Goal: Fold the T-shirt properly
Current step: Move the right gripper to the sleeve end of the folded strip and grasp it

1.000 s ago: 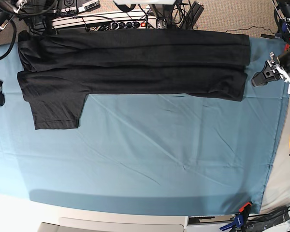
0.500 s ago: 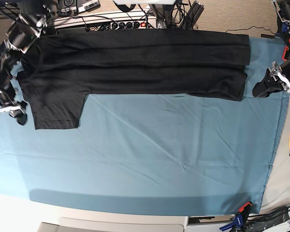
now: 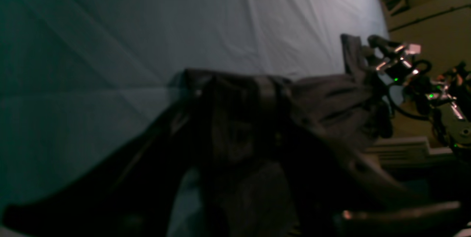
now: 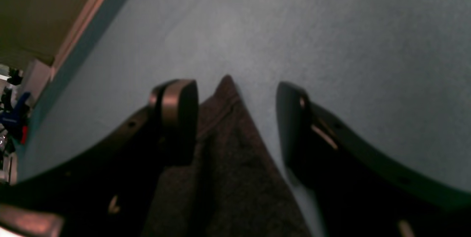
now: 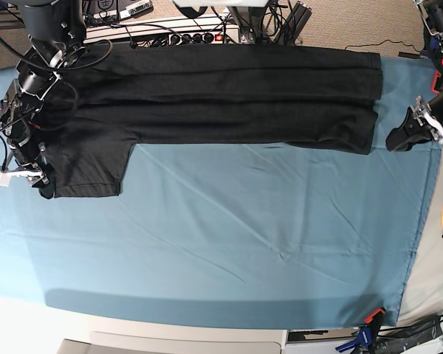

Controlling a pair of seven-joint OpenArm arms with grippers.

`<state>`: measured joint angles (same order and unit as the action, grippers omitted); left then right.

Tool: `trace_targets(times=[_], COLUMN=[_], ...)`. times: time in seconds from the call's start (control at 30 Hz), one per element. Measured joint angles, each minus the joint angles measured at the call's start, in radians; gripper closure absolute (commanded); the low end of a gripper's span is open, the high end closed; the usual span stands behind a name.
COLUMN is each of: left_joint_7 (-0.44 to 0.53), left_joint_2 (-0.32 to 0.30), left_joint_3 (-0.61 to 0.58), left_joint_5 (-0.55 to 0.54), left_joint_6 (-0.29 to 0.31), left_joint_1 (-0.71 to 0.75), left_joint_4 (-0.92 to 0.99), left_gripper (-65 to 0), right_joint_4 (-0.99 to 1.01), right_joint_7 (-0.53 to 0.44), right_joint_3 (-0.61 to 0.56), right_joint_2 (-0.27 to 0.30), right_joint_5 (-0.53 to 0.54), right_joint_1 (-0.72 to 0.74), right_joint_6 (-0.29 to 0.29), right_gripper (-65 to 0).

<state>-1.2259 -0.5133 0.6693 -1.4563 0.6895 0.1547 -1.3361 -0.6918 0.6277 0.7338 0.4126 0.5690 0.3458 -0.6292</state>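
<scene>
Flat, matte black cotton T-shirt on creased teal cloth.

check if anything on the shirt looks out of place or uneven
One sleeve sticks out from the long folded band of the T-shirt, toward the open teal cloth. The right pincer stands open over its corner.

The right arm reaches down along the base view's left side, its wrist bent. The right gripper points downward with its jaws spread wide, nothing clamped between them. The left gripper is raised at the far right, arm drawn back; how its jaws stand cannot be made out in its dark, blurred wrist view.
</scene>
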Motion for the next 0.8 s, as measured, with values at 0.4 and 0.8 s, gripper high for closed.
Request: trace_targets(times=[0.4,0.8], left_joint_7=[0.000,0.000], left_joint_2=[0.000,0.000], left_joint_3=[0.000,0.000], left_joint_5=[0.000,0.000], left_joint_6=[0.000,0.000], left_joint_1=[0.000,0.000], left_joint_4=[0.000,0.000], left_gripper=[-19.4,-19.4], right_joint_4=[-0.007,-0.044], right_joint_7=[0.044,0.071], right_joint_3=[-0.230,-0.251], right_joint_2=[0.034,0.027], right_joint_5=[0.087,0.072], right_joint_1=[-0.013,-0.018], right_joint_6=[-0.029,-0.023], right_gripper=[-31.4,-11.4])
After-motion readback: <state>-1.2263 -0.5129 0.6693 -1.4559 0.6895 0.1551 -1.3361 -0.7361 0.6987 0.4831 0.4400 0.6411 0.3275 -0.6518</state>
